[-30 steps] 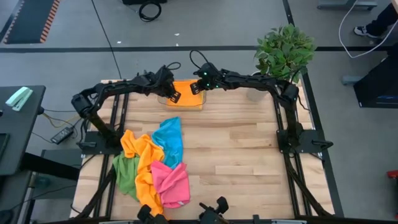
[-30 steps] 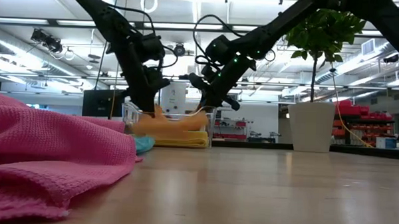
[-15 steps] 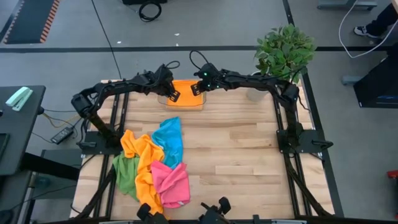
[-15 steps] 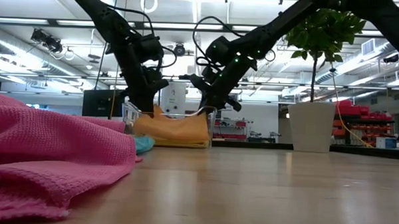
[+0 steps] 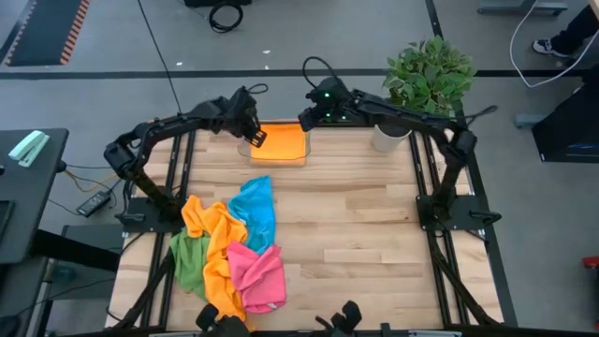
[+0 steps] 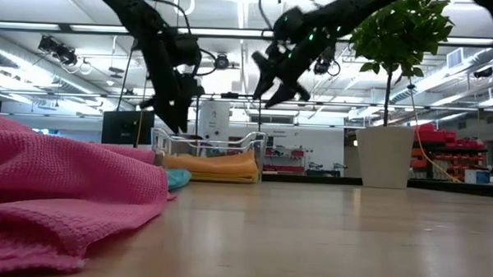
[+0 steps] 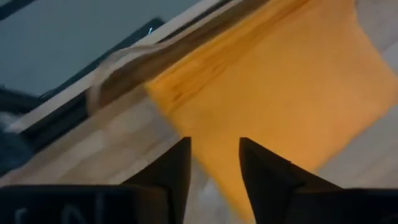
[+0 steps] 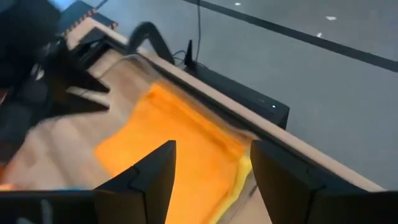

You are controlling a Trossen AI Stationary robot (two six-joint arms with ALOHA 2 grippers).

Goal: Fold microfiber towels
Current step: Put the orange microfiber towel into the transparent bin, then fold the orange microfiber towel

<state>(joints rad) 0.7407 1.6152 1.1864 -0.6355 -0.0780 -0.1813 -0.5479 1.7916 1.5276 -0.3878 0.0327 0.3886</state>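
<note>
A folded orange microfiber towel (image 5: 283, 142) lies flat in the clear tray (image 6: 253, 144) at the table's far edge, on top of a yellow one (image 6: 224, 177). My left gripper (image 5: 255, 137) hangs open just above the towel's left end (image 7: 214, 163). My right gripper (image 5: 309, 120) is open and higher, above the tray's right end (image 8: 214, 169). Near the left front, a loose heap holds orange (image 5: 217, 245), blue (image 5: 255, 212), green (image 5: 190, 264) and pink (image 5: 258, 277) towels, resting on the table.
A potted plant (image 5: 426, 80) in a white pot (image 6: 384, 156) stands at the far right corner. The pink towel (image 6: 64, 190) fills the low view's left foreground. Bare wooden tabletop (image 5: 365, 234) spreads across the middle and right.
Both grippers have opened and let go of the orange towel, which they had held up spread between them. It has dropped and now lies flat in the tray. Both grippers have risen, the right one farther and toward the far right.
</note>
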